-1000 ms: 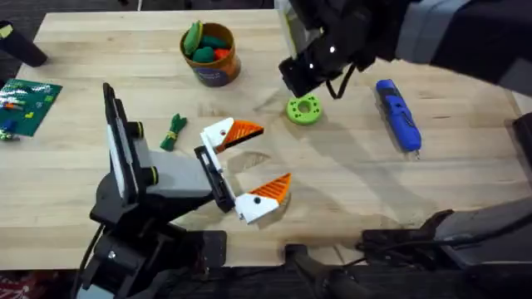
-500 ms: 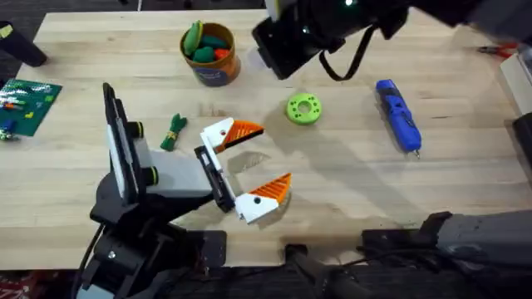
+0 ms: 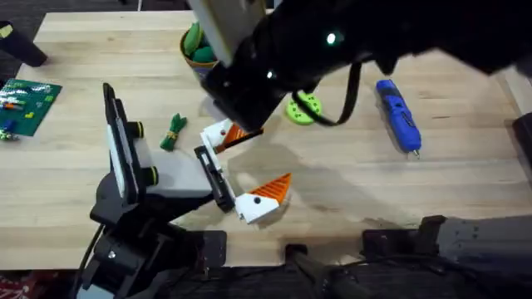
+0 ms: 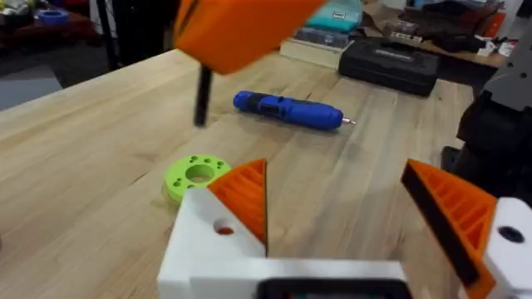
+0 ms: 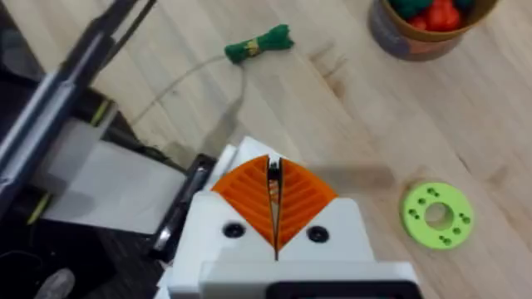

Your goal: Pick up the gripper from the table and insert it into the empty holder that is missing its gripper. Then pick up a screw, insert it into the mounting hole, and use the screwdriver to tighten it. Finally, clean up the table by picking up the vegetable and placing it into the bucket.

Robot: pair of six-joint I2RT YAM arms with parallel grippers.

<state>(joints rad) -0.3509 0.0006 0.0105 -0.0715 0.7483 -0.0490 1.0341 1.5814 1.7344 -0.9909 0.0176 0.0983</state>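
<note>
Plain wooden desk point(image 3: 465, 178), cluttered benches in the room behind. Both white mounts on the left end effector point(image 3: 270, 158) carry an orange finger and its jaws are spread wide, so I'd call the finger-fitting step done. The orange finger point(image 4: 248, 195) at the far mount sits in its holder, with the mounting hole point(image 4: 223, 227) open in the white face beside it.

So I'd say we're on the screw step. The right arm reaches across the middle, and the right end effector point(image 5: 273, 178) hovers right above that mount, its pads pressed together on a thin dark pin point(image 5: 273, 169), most likely the screw. The green disc point(image 3: 304, 108) lies at two o'clock from the mount.

As I read it, the next move is fiddly: tip the pin in line with the hole and lower it straight in, without nudging the left arm.

The blue screwdriver point(image 3: 399, 115) waits at three o'clock from the disc, well apart. The leafy vegetable point(image 3: 173, 131) lies at nine o'clock from the mount, not yet cleared. The bucket point(image 5: 407, 41) stands at about twelve o'clock, with toy vegetables in it.
</note>
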